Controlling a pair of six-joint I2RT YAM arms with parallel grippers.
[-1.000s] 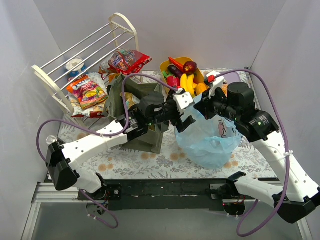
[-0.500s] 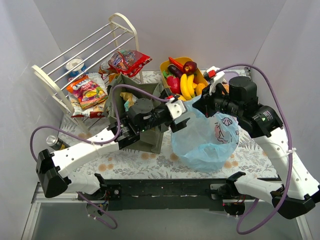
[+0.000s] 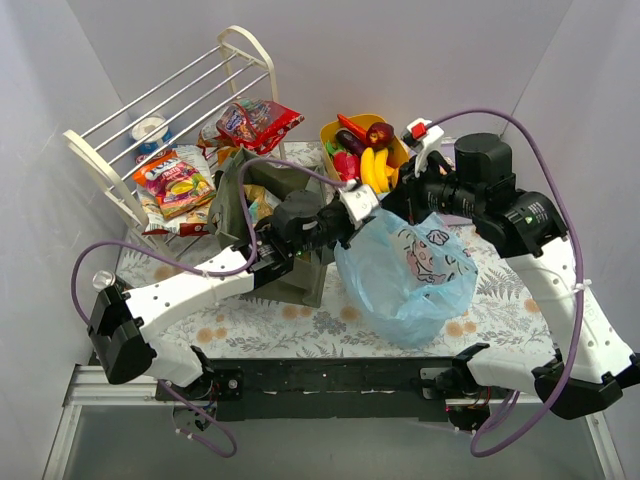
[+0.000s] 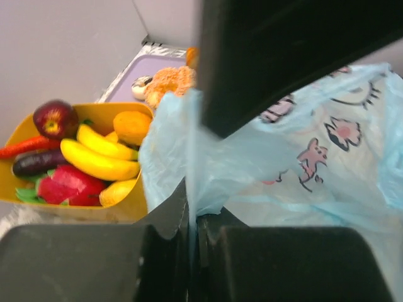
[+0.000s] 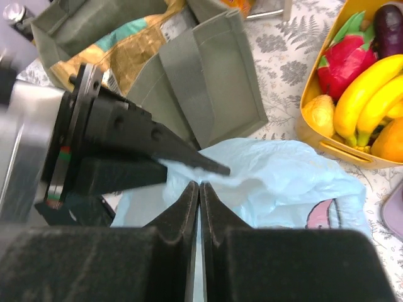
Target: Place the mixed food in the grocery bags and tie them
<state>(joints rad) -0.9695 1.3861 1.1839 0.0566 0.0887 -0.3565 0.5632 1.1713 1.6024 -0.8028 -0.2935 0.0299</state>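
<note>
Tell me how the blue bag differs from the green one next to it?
The blue plastic bag is thin, see-through and cartoon-printed; the green fabric tote is opaque and plain. The blue plastic bag is crumpled, pinched by the left hand and right hand; the green fabric tote stands boxy, gripped by neither. Both are soft bags, side by side.

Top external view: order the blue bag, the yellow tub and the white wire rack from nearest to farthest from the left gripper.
1. Blue bag: pinched in the left gripper itself.
2. Yellow tub: just behind, at the back.
3. White wire rack: far off, back left corner.
</note>
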